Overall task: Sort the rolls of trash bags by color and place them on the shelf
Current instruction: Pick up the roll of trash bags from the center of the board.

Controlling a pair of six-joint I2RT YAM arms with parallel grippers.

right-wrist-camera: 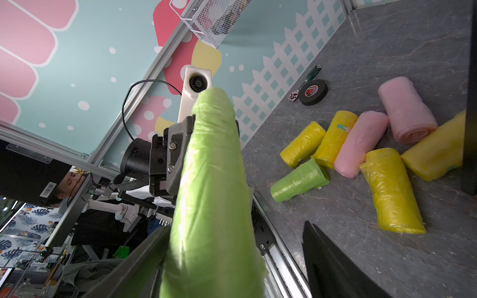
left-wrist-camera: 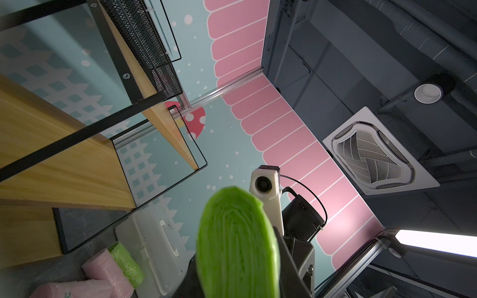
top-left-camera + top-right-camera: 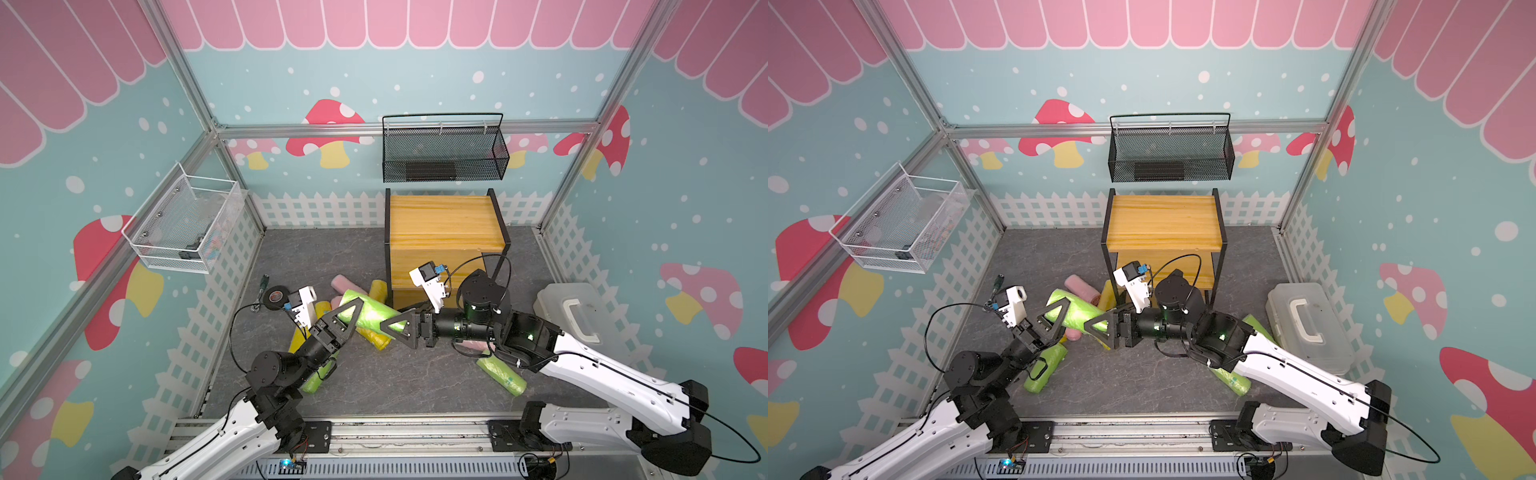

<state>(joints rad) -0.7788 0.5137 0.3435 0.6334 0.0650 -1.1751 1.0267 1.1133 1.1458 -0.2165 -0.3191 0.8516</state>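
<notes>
The lime green roll (image 3: 371, 312) hangs above the worktop (image 3: 374, 386), carried between both arms. The left gripper (image 3: 352, 316) is clenched on its left end. The right gripper (image 3: 392, 327) has its fingers (image 1: 335, 263) on both sides of the other end, but the right wrist view shows a gap beside one finger, so I judge it not yet clamped.

The roll looks light and soft, and its thin film will probably dent and slide under pressure. It is better to take it across the body, a little in from the end, not at the very tip. Its long axis runs crosswise, from one arm to the other, almost level.

Behind it, yellow rolls (image 1: 392, 191) and pink rolls (image 1: 407, 108) lie mixed on the worktop. Farther back stands the shelf (image 3: 444, 216), its front facing the arms
</notes>
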